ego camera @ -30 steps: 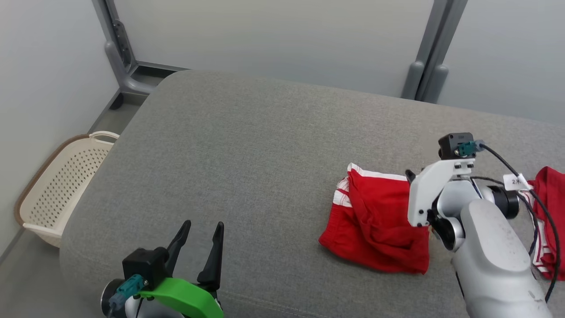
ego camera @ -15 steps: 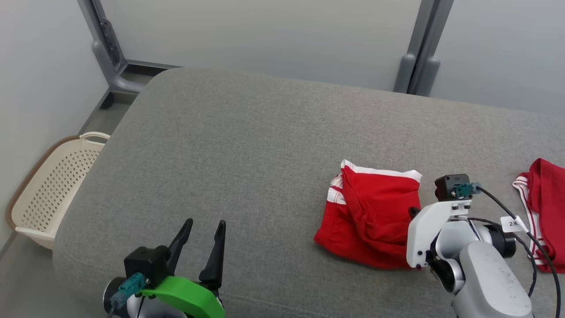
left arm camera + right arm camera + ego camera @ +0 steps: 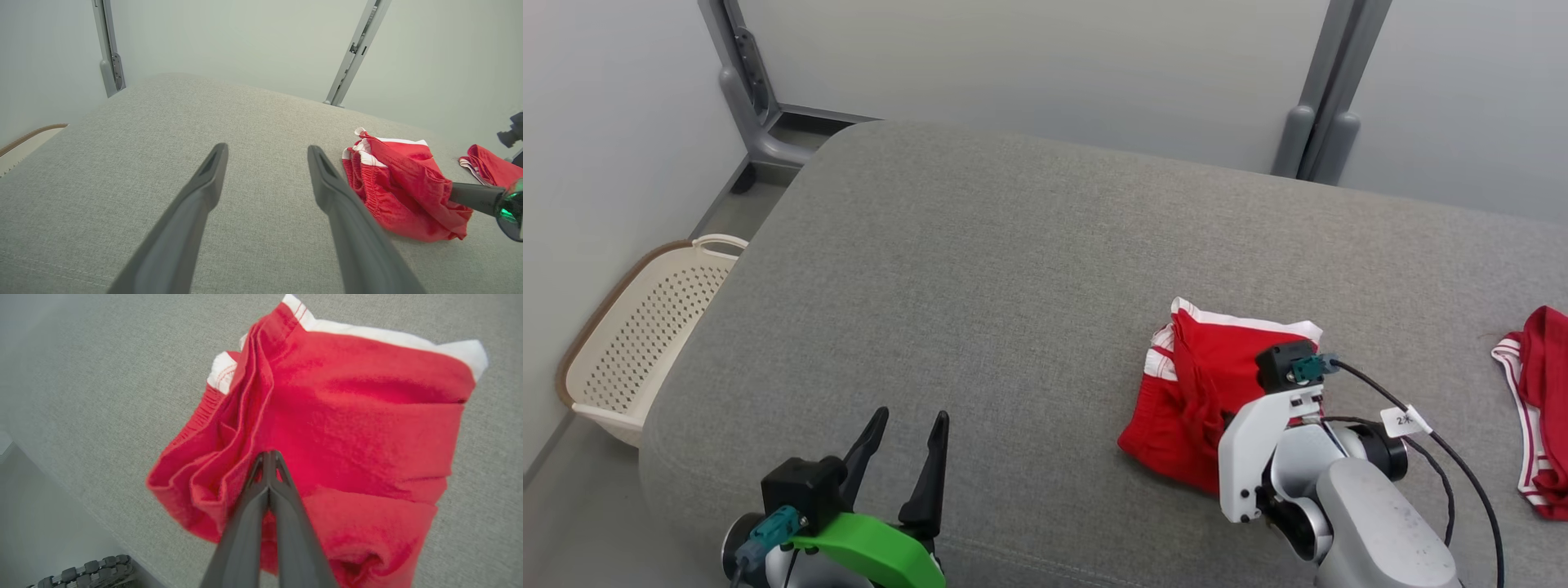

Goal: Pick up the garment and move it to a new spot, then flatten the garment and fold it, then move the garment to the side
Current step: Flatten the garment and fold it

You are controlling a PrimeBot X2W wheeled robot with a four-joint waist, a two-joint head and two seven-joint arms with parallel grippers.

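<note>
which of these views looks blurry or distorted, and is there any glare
Head view: soft even light, sharp throughout, no glare on the grey cushion. Left wrist view: wide-angle stretch makes the left claw loom large, soft toward the bottom edge. Right wrist view: the right claw is blurred near the lens, and the garment smears at its lower-left edge.

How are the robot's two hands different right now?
The left gripper has jaws wide open; the right gripper has jaws shut. The left hangs over bare cushion; the right is over the red garment. The left wears a green mount; the right a white mount. Both have long dark fingers.
</note>
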